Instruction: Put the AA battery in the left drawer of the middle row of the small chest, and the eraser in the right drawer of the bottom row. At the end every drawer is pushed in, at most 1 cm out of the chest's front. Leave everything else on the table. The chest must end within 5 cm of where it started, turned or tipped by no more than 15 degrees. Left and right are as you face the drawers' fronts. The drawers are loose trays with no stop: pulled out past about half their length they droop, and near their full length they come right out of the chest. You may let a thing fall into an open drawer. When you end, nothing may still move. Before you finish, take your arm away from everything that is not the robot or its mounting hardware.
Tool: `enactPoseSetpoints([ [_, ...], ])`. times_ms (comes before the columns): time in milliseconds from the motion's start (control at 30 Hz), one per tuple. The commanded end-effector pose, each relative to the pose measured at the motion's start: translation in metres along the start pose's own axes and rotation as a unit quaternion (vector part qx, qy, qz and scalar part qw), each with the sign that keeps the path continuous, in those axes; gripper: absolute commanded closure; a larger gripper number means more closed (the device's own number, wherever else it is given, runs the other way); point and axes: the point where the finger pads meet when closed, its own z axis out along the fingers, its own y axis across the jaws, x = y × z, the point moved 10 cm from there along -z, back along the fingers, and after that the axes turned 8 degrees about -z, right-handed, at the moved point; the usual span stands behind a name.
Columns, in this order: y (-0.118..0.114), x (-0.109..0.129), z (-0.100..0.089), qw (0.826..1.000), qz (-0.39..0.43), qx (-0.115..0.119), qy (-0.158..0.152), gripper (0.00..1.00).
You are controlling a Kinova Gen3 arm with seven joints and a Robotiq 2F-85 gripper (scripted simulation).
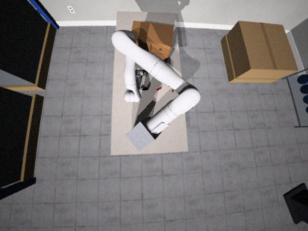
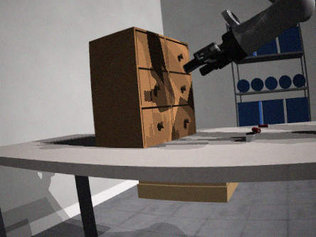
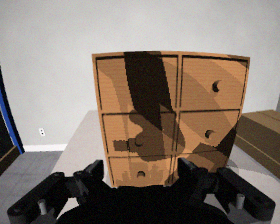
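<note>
The small wooden chest [image 2: 138, 87] stands on the table with six drawers, all looking pushed in. It also shows in the wrist view [image 3: 170, 116] and from above [image 1: 152, 39]. The middle-row left drawer [image 2: 154, 88] and the bottom-row right drawer [image 2: 183, 122] are closed. My gripper [image 2: 193, 65] is open and empty. It hangs in the air in front of the left drawers, apart from them, pointing at the chest front [image 3: 140, 185]. Two small red things [image 2: 256, 129] and a small grey block [image 2: 245, 139] lie on the table further right. I cannot tell which is the battery.
My arm folds over the table in front of the chest, and its grey base block [image 1: 140, 137] sits at the table's near end. A cardboard box [image 1: 258, 51] and shelves [image 2: 270, 87] stand off the table.
</note>
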Motion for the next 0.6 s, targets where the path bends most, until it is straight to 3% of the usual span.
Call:
enactPoseSetpoints([
  [0,-0.0006,-0.0044,-0.0002,1.0,-0.003,0.0,0.004,0.0],
  [567,-0.0012,-0.0088,0.0025,1.0,-0.003,-0.001,0.019,0.0],
])
